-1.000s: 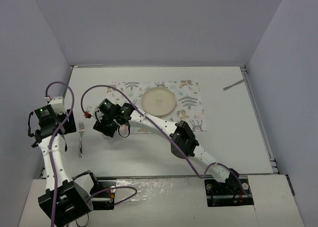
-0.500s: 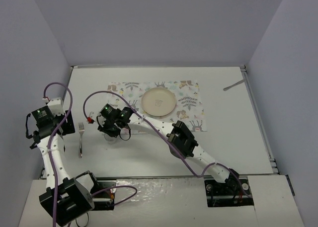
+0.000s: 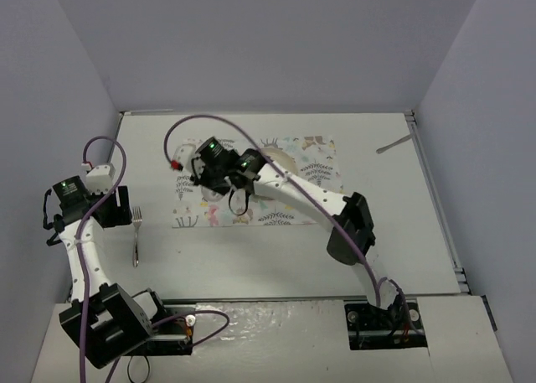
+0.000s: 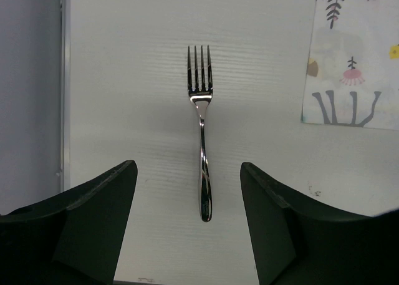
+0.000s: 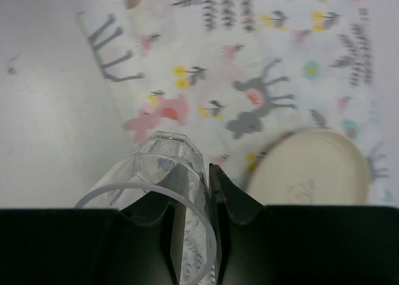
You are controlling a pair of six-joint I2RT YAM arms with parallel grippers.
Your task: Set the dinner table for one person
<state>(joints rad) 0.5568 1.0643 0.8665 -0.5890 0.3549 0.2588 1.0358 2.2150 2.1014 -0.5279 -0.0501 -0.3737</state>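
right gripper [image 5: 190, 191] is pinching a clear glass [image 5: 167, 157] by its wall, finger inside the rim, over the printed cloth [image 5: 249, 60] near the plate [image 5: 312, 166], guessing that's its spot. left gripper [image 4: 187, 180] hangs wide open above the fork [image 4: 201, 98] on the dinner table [image 3: 402, 232], lined up to grab

A robot test cell in a lab — plain lilac-grey panels [image 3: 251, 48] box in the off-white surface [image 3: 402, 232] on three sides, thin metal rails [image 3: 436, 199] edge it, and a left arm [image 3: 81, 257] and right arm [image 3: 293, 194], trailing purple cables [image 3: 209, 117], are bolted at its near edge.
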